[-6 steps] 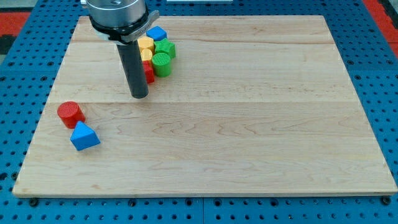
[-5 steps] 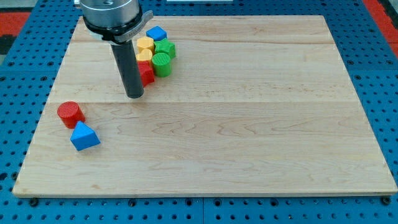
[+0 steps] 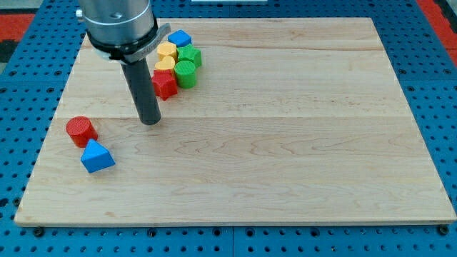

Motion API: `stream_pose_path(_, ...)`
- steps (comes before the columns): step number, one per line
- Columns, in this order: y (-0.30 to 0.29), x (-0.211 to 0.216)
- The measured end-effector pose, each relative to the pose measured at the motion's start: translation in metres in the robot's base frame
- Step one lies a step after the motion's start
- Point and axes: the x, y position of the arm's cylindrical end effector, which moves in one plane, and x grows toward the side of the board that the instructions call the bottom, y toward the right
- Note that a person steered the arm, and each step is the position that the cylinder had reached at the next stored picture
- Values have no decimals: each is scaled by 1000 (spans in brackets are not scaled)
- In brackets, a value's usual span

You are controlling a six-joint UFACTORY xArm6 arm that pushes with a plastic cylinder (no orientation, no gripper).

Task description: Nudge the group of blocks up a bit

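Note:
A tight group of blocks sits near the view's top left: a blue block (image 3: pixel 179 38) at the top, two yellow blocks (image 3: pixel 166 51) (image 3: pixel 165 64), a green star and a green cylinder, and a red block (image 3: pixel 165 84) at the bottom left. My tip (image 3: pixel 150 121) rests on the board below and to the left of the red block, apart from it. A red cylinder (image 3: pixel 81 130) and a blue triangular block (image 3: pixel 96 156) lie together at the view's left, well below the group.
The wooden board (image 3: pixel 285 143) lies on a blue pegboard table (image 3: pixel 435 86). The arm's metal body (image 3: pixel 118 25) overhangs the board's top left corner, next to the group.
My tip has moved down and to the left, away from the red block of the group. No block has moved.

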Motion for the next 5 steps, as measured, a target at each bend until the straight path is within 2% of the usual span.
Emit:
stream_pose_path(1, -8, 6)
stream_pose_path(2, -41, 5)
stream_pose_path(4, -70, -31)
stream_pose_path(5, -58, -51)
